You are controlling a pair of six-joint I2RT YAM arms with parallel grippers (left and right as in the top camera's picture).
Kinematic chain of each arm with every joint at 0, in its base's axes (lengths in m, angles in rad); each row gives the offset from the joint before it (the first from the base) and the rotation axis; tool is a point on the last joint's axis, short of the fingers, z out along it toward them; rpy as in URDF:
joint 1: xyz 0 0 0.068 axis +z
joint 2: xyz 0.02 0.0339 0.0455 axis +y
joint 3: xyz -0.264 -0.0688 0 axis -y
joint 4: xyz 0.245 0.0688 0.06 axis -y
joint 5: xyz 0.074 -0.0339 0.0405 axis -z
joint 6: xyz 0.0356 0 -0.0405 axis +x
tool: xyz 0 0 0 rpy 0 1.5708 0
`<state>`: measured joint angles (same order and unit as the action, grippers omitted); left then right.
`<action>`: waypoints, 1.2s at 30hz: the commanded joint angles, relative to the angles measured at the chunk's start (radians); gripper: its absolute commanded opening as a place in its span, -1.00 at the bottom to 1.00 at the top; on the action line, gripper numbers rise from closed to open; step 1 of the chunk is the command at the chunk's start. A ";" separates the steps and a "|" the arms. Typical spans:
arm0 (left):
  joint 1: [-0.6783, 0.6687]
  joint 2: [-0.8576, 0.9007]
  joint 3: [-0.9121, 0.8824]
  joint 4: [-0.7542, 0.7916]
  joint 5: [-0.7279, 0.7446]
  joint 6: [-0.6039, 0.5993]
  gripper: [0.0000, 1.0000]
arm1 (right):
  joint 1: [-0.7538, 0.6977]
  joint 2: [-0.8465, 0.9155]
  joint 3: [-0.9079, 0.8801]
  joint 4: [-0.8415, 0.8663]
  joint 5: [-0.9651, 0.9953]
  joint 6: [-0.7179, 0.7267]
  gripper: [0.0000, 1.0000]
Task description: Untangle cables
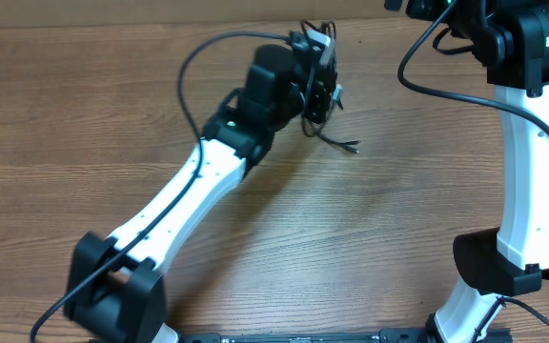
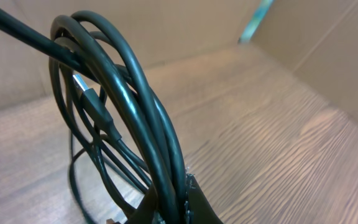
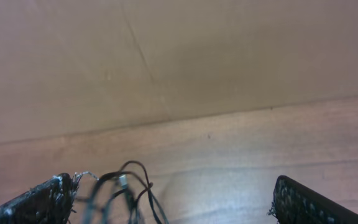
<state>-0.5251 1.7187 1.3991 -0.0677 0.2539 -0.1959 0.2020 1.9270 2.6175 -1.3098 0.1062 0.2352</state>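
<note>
1. Jaws of your left gripper are clamped on the cables. The coil stands upright, close in front of the back wall.
2. Right gripper is spread wide and empty, facing that wall.
3. Hold left firm. With the right, take one strand by the plug and draw it slowly away from the wall.
4. Cords are thin, glossy black and springy. Table is matte woodgrain.

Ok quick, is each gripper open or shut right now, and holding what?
Left gripper: shut, holding the cables.
Right gripper: open, holding nothing.
</note>
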 commanded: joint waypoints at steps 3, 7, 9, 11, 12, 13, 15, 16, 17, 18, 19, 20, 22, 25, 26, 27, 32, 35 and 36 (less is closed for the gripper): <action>0.057 -0.094 0.006 -0.013 0.060 -0.074 -0.92 | -0.002 0.016 0.026 0.041 0.024 0.016 1.00; 0.069 -0.094 0.006 -0.045 0.061 -0.074 -0.92 | -0.002 0.043 0.026 0.045 -0.035 0.034 1.00; 0.071 -0.094 0.006 -0.043 0.053 -0.074 -0.91 | -0.002 0.051 0.026 0.045 -0.079 0.034 1.00; 0.072 -0.091 0.006 -0.048 0.024 -0.074 -0.92 | -0.002 0.059 0.026 0.045 -0.102 0.034 1.00; 0.074 -0.088 0.006 -0.059 0.001 -0.074 -0.92 | -0.002 0.061 0.026 0.045 -0.109 0.034 1.00; 0.074 -0.084 0.006 -0.070 -0.017 -0.074 -0.92 | -0.002 0.061 0.026 0.044 -0.113 0.034 1.00; 0.074 -0.070 0.006 -0.098 -0.042 -0.074 -0.92 | -0.002 0.061 0.026 0.042 -0.138 0.034 1.00; 0.074 -0.058 0.006 -0.119 -0.048 -0.074 -0.92 | -0.002 0.061 0.026 0.038 -0.161 0.034 1.00; 0.074 -0.048 0.006 -0.143 -0.048 -0.074 -0.92 | -0.002 0.061 0.026 0.033 -0.175 0.033 1.00; 0.074 -0.034 0.006 -0.168 -0.049 -0.074 -0.92 | -0.002 0.061 0.026 0.026 -0.190 0.033 1.00; 0.074 -0.022 0.006 -0.191 -0.049 -0.074 -0.91 | -0.002 0.061 0.026 0.017 -0.199 0.034 1.00; 0.074 -0.005 0.006 -0.219 -0.049 -0.074 -0.91 | -0.001 0.061 0.026 0.008 -0.199 0.034 1.00; 0.074 0.042 0.006 -0.291 -0.051 -0.074 -0.91 | -0.002 0.061 0.026 -0.008 -0.198 0.030 1.00; 0.073 0.105 0.006 -0.370 -0.050 -0.074 -0.92 | -0.002 0.061 0.026 -0.020 -0.198 0.029 1.00; 0.073 0.122 0.006 -0.388 -0.050 -0.074 -0.92 | -0.002 0.061 0.026 -0.024 -0.198 0.030 1.00; 0.073 0.137 0.006 -0.408 -0.047 -0.074 -0.92 | -0.002 0.061 0.026 -0.025 -0.198 0.030 1.00; 0.081 0.154 0.012 -0.542 -0.044 -0.075 -0.92 | -0.002 0.061 0.026 -0.027 -0.198 0.030 1.00; 0.090 0.153 0.055 -0.670 -0.048 -0.074 -0.92 | -0.002 0.061 0.026 -0.027 -0.198 0.030 1.00; 0.093 0.153 0.075 -0.709 -0.048 -0.074 -0.92 | -0.002 0.061 0.026 -0.027 -0.198 0.030 1.00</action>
<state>-0.4496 1.8816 1.4109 -0.7086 0.2081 -0.2604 0.2028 1.9900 2.6183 -1.3365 -0.0830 0.2619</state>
